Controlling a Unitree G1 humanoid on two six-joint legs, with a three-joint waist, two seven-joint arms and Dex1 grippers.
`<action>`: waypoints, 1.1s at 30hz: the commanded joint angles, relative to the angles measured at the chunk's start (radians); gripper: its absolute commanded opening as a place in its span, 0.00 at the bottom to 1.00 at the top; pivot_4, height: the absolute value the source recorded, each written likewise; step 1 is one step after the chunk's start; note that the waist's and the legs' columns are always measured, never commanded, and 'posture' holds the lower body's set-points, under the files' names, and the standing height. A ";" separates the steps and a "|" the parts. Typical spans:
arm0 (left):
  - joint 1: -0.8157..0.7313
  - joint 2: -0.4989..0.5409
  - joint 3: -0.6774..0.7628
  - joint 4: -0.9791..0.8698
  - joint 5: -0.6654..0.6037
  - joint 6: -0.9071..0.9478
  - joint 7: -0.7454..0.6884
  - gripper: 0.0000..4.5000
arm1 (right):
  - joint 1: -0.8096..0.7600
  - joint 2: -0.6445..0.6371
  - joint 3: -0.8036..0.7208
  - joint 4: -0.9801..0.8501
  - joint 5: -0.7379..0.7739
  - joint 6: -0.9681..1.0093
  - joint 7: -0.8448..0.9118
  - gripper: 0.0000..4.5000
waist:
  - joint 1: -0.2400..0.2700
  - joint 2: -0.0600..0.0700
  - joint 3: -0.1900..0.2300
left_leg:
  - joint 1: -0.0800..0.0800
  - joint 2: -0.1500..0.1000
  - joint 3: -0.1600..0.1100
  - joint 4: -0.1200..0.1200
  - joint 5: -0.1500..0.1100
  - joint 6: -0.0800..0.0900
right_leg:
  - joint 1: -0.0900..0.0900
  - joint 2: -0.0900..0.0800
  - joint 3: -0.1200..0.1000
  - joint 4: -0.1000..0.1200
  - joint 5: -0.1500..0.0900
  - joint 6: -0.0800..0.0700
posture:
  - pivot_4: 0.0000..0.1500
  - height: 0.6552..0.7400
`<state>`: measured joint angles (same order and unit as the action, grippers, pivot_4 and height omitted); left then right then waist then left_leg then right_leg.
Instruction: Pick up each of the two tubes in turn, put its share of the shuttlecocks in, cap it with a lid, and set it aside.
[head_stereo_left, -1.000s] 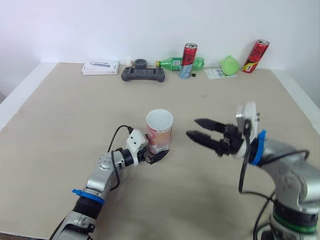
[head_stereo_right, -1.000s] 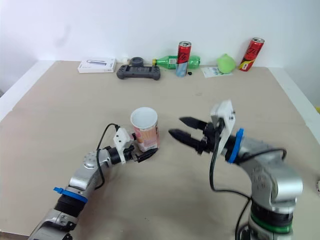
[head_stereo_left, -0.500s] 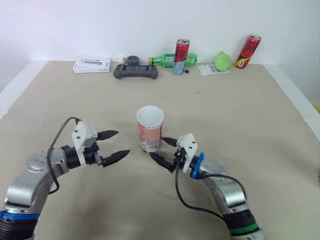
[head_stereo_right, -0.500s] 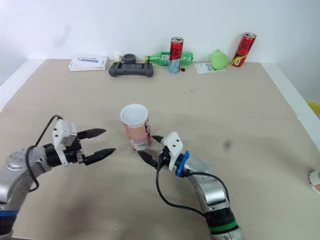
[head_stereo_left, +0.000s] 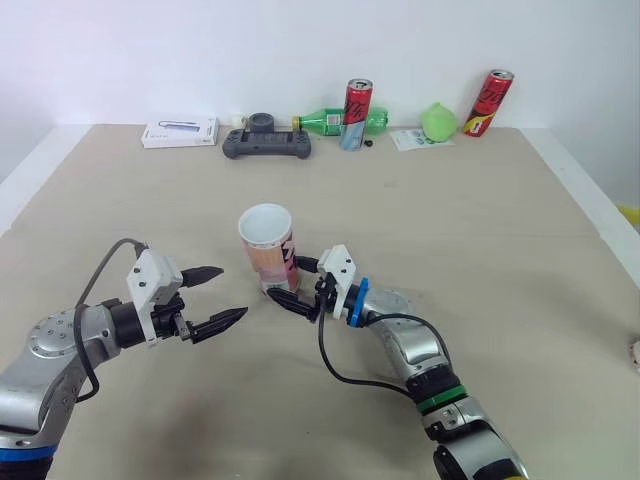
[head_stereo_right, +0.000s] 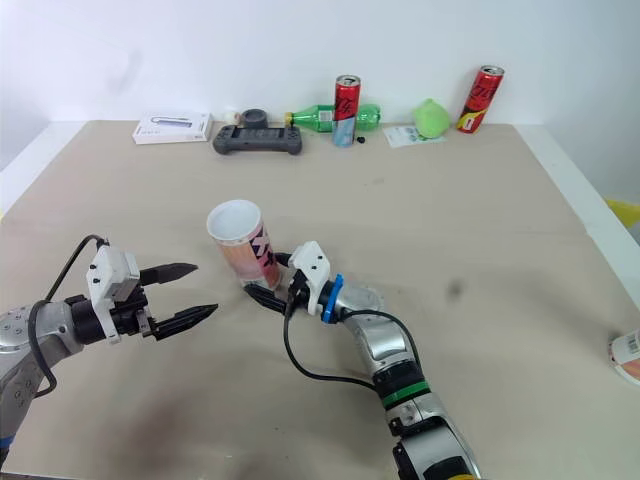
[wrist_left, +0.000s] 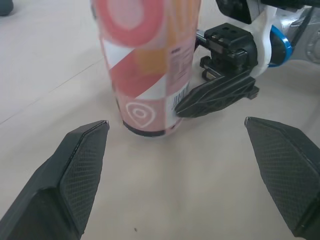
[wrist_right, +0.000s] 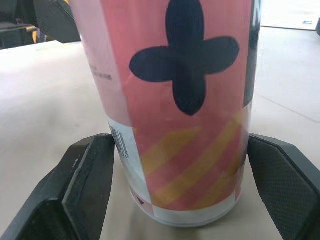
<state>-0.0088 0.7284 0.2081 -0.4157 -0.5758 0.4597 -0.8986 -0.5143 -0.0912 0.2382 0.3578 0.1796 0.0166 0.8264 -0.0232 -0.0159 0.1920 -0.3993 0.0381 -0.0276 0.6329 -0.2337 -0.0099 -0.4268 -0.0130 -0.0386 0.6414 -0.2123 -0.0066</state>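
A pink and orange patterned tube (head_stereo_left: 265, 245) with an open white mouth stands near the table's middle, leaning a little to the left. My right gripper (head_stereo_left: 290, 283) is closing on its base, one black finger on each side; the right wrist view shows the tube (wrist_right: 185, 100) between both fingers (wrist_right: 90, 175). My left gripper (head_stereo_left: 233, 292) hangs open a short way left of the tube, touching nothing. In the left wrist view the tube (wrist_left: 150, 65) stands ahead with the right gripper's fingers (wrist_left: 215, 95) at its foot.
Along the far edge lie a white box (head_stereo_left: 180, 132), a dark game controller (head_stereo_left: 265, 146), a green bottle (head_stereo_left: 335, 122), two red cans (head_stereo_left: 355, 100) (head_stereo_left: 487, 100) and a green object (head_stereo_left: 440, 120). A red and white thing (head_stereo_right: 628, 355) lies at the right edge.
My left gripper drew back from the tube to the left, open. My right gripper came in and is closing on the tube's base, and the tube now leans left.
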 joint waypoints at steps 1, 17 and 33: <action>0.006 -0.001 0.027 -0.039 -0.007 -0.014 0.019 1.00 | -0.033 0.022 0.002 0.019 0.005 -0.033 0.025 0.82 | 0.000 0.000 0.000 | 0.001 0.001 0.001 0.000 0.000 0.000 | 0.000 0.001 0.001 0.001 0.000 0.000 | 1.00 1.00; -0.546 -0.276 -0.291 0.292 0.123 -0.114 0.013 1.00 | 0.259 -0.051 -0.388 -0.439 0.018 0.070 -0.474 0.62 | 0.038 -0.001 0.000 | 0.004 0.006 0.005 0.003 0.001 -0.002 | 0.000 0.009 0.004 0.007 0.000 -0.003 | 1.00 1.00; -0.759 -0.529 -0.431 0.471 0.188 -0.205 -0.074 1.00 | 0.192 -0.205 -0.828 -0.132 0.001 -0.055 -0.965 0.62 | -0.002 -0.001 0.000 | 0.008 -0.001 0.022 0.003 -0.002 0.005 | 0.000 0.009 0.033 0.007 0.002 -0.001 | 1.00 1.00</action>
<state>-0.7595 0.2031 -0.2320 0.0906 -0.3901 0.2628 -0.9690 -0.2993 -0.2730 -0.5755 0.2332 0.1714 0.0054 -0.1259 -0.0254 -0.0168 0.1917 -0.3914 0.0370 -0.0046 0.6358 -0.2355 -0.0046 -0.4270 -0.0036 -0.0047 0.6486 -0.2098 -0.0067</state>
